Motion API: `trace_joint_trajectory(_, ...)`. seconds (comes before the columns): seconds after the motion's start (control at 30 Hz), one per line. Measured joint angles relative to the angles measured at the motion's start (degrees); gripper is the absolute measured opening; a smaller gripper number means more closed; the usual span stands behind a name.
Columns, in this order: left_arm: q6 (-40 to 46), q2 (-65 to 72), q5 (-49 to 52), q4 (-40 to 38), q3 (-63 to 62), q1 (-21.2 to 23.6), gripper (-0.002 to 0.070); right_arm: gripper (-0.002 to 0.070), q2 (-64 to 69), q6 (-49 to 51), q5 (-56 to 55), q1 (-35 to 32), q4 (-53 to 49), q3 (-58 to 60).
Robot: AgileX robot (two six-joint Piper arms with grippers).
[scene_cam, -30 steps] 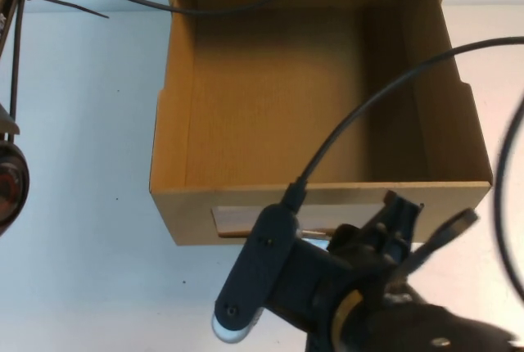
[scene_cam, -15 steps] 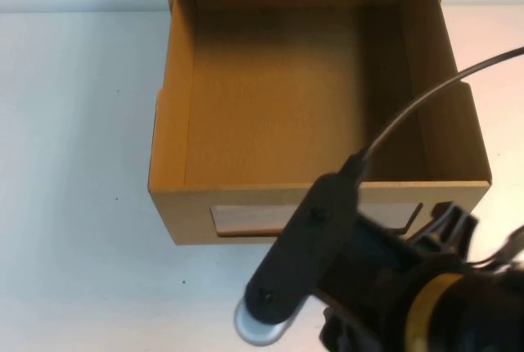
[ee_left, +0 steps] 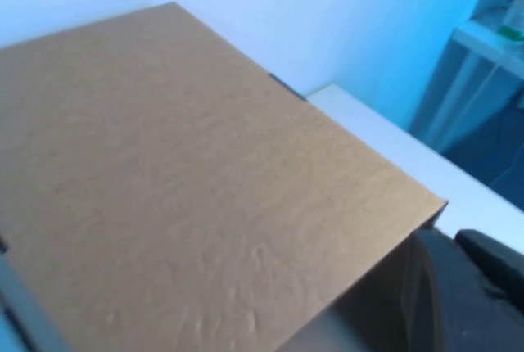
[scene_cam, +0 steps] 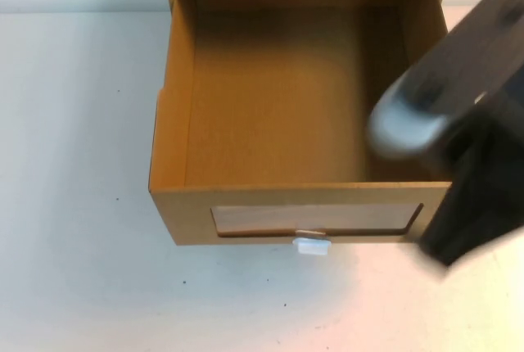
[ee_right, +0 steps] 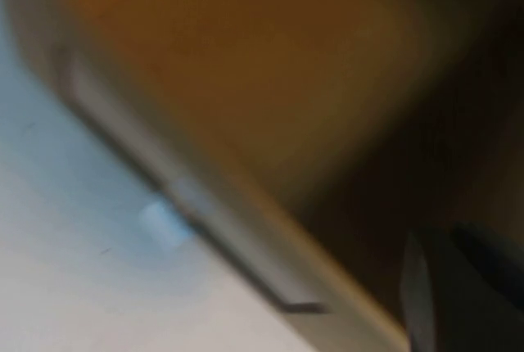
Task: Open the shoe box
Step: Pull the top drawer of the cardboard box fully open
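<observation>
- The right claw (ee_right: 463,295) hangs above the right side of the open box (scene_cam: 270,106); I cannot tell its opening.
- The left claw (ee_left: 479,286) is above the box top; opening also unclear.

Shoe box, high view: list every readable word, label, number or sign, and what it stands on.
None: the brown cardboard shoe box, its pale front window and white pull tab carry no readable text.
Left tool hangs above the box's plain brown cover; right tool over its right side.

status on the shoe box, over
Left gripper near top of brown cardboard shoe box. Right gripper raised at its right side. Drawer out, empty; white pull tab free. Nothing blocking.
</observation>
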Motion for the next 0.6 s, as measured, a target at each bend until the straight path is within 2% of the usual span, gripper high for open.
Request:
trace_joint_trajectory(0.2, 3.13, -9.91, 0.0, 2.5, 13.43, 0.0, -0.0005, -0.001, -2.08, -1.42, 0.28, -17.84, -1.15, -0.62)
trace_joint_trajectory(0.33, 4.79, -19.2, -0.49, 5.23, 28.39, 0.0, -0.0005, -0.001, -2.31, -5.65, -2.44, -30.8, 4.5, -0.62)
trace_joint_trajectory(0.5, 5.86, -33.92, -10.58, 10.91, 52.53, 0.0, -0.0005, -0.0013, -2.31, -11.76, -7.33, -46.75, 14.85, -0.62)
trace_joint_trajectory(0.6, 7.52, -44.18, -17.98, 11.93, 66.39, 0.0, -0.0005, -0.0013, -2.31, -15.86, -9.04, -53.58, 20.53, -0.62)
